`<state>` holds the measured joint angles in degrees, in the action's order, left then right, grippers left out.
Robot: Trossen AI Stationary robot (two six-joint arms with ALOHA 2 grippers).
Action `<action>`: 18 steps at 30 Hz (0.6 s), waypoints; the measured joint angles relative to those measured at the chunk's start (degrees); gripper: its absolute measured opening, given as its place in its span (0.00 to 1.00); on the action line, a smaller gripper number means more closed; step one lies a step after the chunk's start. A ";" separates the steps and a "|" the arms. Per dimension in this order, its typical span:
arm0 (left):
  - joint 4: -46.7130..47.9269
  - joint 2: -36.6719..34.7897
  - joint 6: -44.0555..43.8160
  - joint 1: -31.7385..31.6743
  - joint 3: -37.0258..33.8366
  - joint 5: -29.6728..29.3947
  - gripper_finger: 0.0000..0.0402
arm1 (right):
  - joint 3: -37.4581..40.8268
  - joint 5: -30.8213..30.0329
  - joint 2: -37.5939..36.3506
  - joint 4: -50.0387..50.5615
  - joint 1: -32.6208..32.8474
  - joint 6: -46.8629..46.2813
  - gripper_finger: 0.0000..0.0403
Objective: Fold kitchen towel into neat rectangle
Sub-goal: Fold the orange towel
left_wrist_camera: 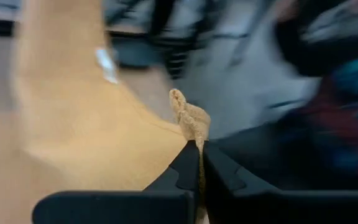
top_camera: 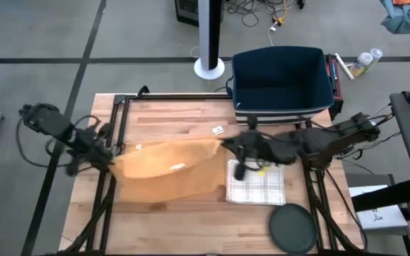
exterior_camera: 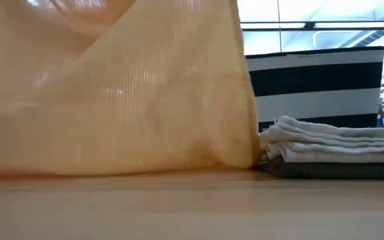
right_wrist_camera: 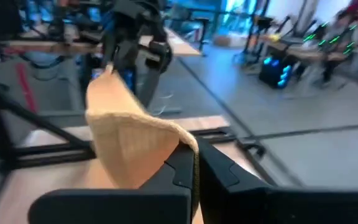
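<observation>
One round dark disc (top_camera: 292,229) lies at the near right of the table (top_camera: 191,220). Just beyond it sits one pile of folded checked towels (top_camera: 256,183). One orange towel (top_camera: 166,171) hangs stretched in the middle. The left gripper (top_camera: 107,158) pinches its left corner; the right gripper (top_camera: 228,144) pinches its right corner. Farthest stands one dark blue basket (top_camera: 282,82).

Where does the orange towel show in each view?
High: orange towel left of centre, stretched between both arms.
Low: fills the left half, hanging to the table.
Left wrist: a corner pinched in the left fingers.
Right wrist: a fold pinched in the right fingers.
Shared landmark: the striped bin.
</observation>
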<state>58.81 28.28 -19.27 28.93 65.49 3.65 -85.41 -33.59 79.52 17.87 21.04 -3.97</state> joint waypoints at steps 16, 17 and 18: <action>-40.37 -2.42 -25.59 1.43 -18.26 33.90 0.00 | 0.98 3.35 7.47 -0.42 20.20 -19.34 0.00; -42.27 -1.88 -25.83 1.94 -18.49 34.79 0.00 | 0.98 3.22 7.53 -1.55 20.89 -18.68 0.00; -43.22 -1.39 -25.84 2.56 -18.51 34.98 0.00 | 0.98 3.15 7.53 -2.81 21.39 -17.33 0.00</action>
<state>15.59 26.90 -45.10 31.49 46.98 38.63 -84.42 -30.44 87.05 15.06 42.43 -21.30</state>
